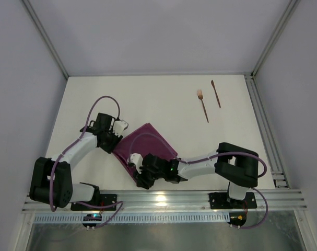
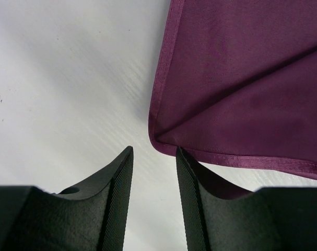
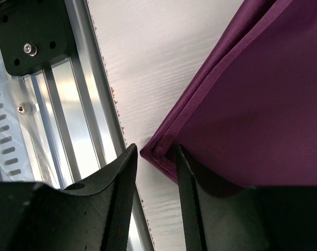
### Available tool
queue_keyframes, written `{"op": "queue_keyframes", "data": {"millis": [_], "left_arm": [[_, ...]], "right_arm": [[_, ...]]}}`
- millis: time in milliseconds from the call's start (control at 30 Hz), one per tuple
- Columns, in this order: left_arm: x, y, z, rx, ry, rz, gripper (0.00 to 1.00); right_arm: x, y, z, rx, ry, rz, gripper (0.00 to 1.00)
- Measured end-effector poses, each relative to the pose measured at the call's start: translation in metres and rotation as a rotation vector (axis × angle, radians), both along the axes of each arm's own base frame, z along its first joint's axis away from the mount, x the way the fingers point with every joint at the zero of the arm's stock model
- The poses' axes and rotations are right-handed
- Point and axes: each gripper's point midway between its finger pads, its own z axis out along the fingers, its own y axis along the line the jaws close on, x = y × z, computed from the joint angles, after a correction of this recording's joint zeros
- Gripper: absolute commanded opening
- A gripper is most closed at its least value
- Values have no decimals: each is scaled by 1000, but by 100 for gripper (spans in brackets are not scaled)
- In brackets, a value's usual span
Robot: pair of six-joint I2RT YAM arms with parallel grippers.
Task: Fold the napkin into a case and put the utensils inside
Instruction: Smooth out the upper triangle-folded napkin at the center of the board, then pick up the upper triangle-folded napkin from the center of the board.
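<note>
Magenta-purple soft cloth napkin [image 1: 148,142] lies folded double on the white table [image 1: 95,94], near edge, between my arms. My left gripper [image 2: 154,152] is spread just beside its left corner, right gripper [image 3: 157,149] spread at the near corner, neither pinching. Light, limp, likely slippery: I'd grab the hemmed corners.

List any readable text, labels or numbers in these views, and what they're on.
None readable in any view. The napkin is plain. The fork and knife show no markings. The small black box below the rail is too small to read.
</note>
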Motion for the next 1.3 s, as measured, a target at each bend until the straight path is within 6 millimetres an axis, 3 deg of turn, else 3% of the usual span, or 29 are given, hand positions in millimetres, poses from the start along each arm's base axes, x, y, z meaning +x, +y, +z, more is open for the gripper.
{"op": "queue_keyframes", "data": {"millis": [367, 733, 1100, 1300], "left_arm": [[0, 8, 8, 27, -24, 21, 46], [-1, 29, 17, 62, -51, 98, 47], [-2, 33, 23, 50, -67, 133, 47], [-4, 33, 23, 44, -62, 135, 47]], "right_arm": [[-15, 3, -1, -69, -133, 29, 45], [7, -5, -5, -153, -264, -71, 45], [5, 10, -4, -143, -293, -69, 44], [7, 12, -5, -150, -303, -81, 21]]}}
